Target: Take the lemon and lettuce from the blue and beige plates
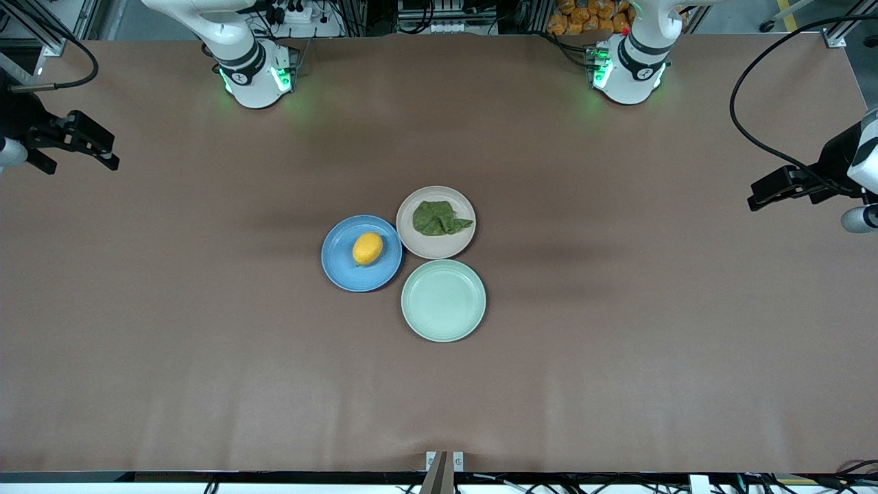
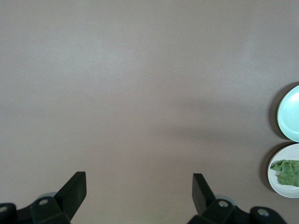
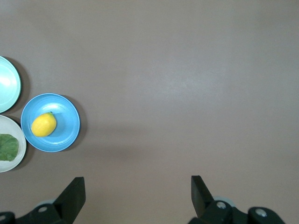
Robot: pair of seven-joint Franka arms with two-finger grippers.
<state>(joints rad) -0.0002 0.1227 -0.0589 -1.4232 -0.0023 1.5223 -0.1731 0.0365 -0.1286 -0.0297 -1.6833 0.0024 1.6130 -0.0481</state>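
A yellow lemon [image 1: 367,248] [image 3: 43,124] lies on the blue plate [image 1: 336,271] [image 3: 66,138] near the table's middle. Touching that plate, toward the left arm's end, the beige plate [image 1: 439,250] [image 2: 280,189] holds a crumpled dark green lettuce leaf [image 1: 439,218] [image 2: 287,171]. My right gripper [image 1: 110,156] [image 3: 138,189] hangs open and empty over bare table at the right arm's end, well away from the plates. Over the left arm's end my left gripper [image 1: 754,195] [image 2: 139,186] is likewise open with nothing between its fingers.
An empty mint-green plate [image 1: 443,300] [image 2: 292,114] sits nearer the front camera, touching only the beige plate. Brown table surface [image 1: 206,357] spreads wide around the three plates. Black cables [image 1: 748,89] loop above the left arm's end.
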